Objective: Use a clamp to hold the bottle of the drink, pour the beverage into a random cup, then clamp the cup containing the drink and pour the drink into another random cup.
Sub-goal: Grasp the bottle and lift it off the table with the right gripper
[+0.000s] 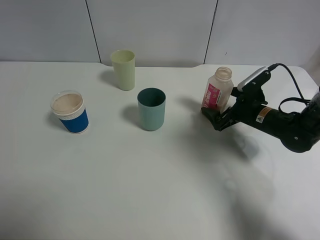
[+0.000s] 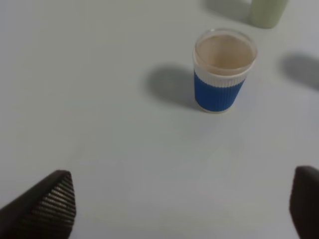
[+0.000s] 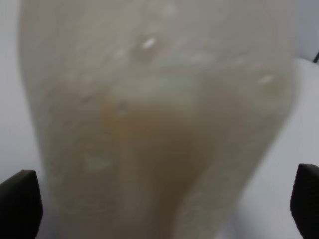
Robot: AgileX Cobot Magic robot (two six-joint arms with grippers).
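Both pours are still to come. The blue cup [image 1: 71, 114] at the left of the table [image 1: 150, 195] looks pale tan inside. The teal-green cup [image 1: 151, 110] in the middle looks dark and empty inside. The bottle [image 1: 218, 89] stands upright on the right, with the beverage still in it. The right gripper [image 1: 215, 120] sits low at the bottle's base with its jaws spread wide. Its wrist view shows the bottle between the 2 fingertips [image 3: 20, 199] with a sliver of table on either side, so it is open, not yet grasping. The left gripper [image 2: 169, 204] is likewise spread with nothing between its tips, well apart from the blue cup. I judge that the next move is to close the right gripper on the bottle. The yellow-green tumbler [image 1: 123, 70] and the bottle stand nearest the table's back edge, and the bare front half gives plenty of room.
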